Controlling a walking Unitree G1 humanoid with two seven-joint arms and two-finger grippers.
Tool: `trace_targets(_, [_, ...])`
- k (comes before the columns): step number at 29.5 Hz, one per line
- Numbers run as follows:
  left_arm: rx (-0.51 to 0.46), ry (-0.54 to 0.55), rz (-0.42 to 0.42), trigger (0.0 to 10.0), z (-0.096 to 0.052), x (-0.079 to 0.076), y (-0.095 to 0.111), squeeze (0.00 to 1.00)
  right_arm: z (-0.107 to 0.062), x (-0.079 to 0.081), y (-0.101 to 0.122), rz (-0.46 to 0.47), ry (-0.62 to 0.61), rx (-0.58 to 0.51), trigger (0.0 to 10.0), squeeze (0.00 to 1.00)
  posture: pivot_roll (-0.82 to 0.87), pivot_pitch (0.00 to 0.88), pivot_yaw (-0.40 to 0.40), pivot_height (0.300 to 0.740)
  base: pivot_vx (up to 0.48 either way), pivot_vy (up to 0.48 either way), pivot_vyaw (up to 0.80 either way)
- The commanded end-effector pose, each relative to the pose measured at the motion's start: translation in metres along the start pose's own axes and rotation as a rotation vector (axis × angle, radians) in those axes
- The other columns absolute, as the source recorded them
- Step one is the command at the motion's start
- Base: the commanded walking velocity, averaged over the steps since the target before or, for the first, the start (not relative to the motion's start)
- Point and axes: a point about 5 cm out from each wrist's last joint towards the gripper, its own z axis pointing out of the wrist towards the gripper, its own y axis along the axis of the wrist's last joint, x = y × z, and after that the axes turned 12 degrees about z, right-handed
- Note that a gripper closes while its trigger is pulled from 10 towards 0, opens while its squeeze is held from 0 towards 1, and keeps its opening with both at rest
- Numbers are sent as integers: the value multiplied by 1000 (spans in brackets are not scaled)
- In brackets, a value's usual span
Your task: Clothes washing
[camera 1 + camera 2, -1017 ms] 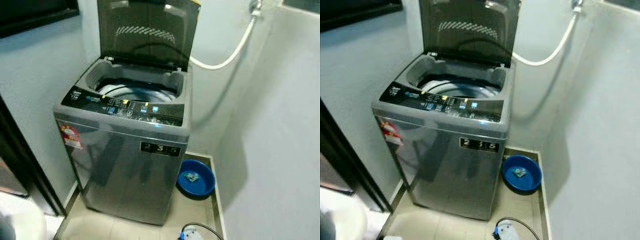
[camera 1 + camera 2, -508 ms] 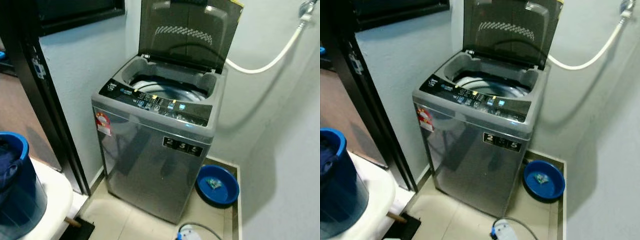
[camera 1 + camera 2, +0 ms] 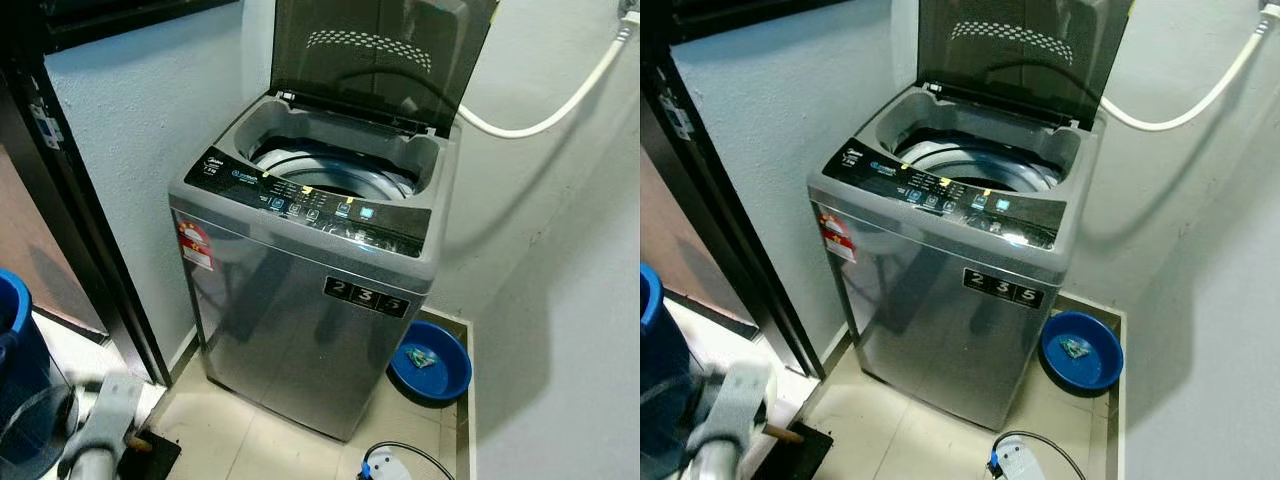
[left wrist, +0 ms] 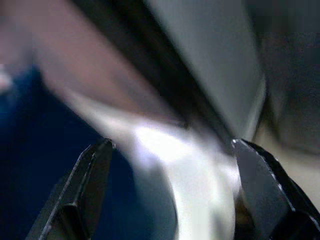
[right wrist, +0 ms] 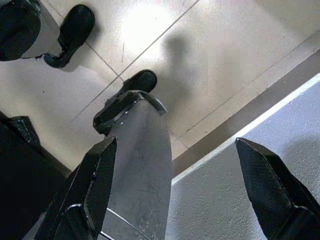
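A grey top-loading washing machine (image 3: 320, 300) stands against the wall with its dark lid (image 3: 380, 50) raised, and the drum (image 3: 335, 175) is open to view. A blue bucket (image 3: 12, 340) with dark cloth in it sits at the far left on a white surface (image 3: 710, 345). My silver left arm (image 3: 100, 425) rises at the lower left beside the bucket. In the left wrist view my left gripper (image 4: 172, 145) is open, with the blurred blue bucket (image 4: 45, 165) before it. My right gripper (image 5: 175, 142) hangs open over the tiled floor (image 5: 150, 30), holding nothing.
A black door frame (image 3: 90, 250) runs between the bucket and the machine. A blue basin (image 3: 430, 360) lies on the floor right of the machine, near a white plug box with a cable (image 3: 380, 465). A white hose (image 3: 540, 110) crosses the wall. My own leg (image 5: 135, 165) shows under the right gripper.
The camera has swung, so the machine and bucket sit further left in the picture. My left arm has come up into view at the lower left, next to the bucket.
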Motion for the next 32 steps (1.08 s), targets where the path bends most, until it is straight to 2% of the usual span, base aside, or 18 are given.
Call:
trace_targets(1, [-60,-4,16,10000,4,4,9,0,0,-3,-2,-9,-3,3,10000,0,272,0,-114,740,0,0,0])
trace_targets(2, [-131,19,-25,10000,10,9,28,0,-1,-2,0,-13,0,2,10000,0,277,0,-116,740,0,0,0])
trace_targets(4, [-145,28,-49,10000,11,10,33,0,-1,-2,0,-14,0,1,10000,0,277,0,-116,740,0,0,0])
trace_targets(5, [-168,29,-113,10000,11,8,43,0,-1,-1,2,-18,0,0,10000,0,275,0,-115,740,0,0,0])
trace_targets(6, [-173,29,-124,10000,10,7,44,0,0,-1,2,-19,0,0,10000,0,275,0,-115,740,0,0,0])
trace_targets(12, [-141,-14,-136,10000,1,-10,47,0,0,0,4,-16,0,-1,10000,0,275,0,-108,740,0,0,0])
trace_targets(15, [-123,-36,-151,10000,-8,-18,48,0,0,1,5,-13,2,-2,10000,0,277,0,-107,740,-327,0,0])
trace_targets(20, [-118,-41,-168,10000,-14,-15,53,0,-1,0,5,-21,4,0,10000,0,282,0,-112,740,-377,0,0])
trace_targets(32, [-126,-34,-158,10000,-13,-6,57,0,0,0,4,-36,5,6,10000,0,288,0,-112,740,-407,0,0])
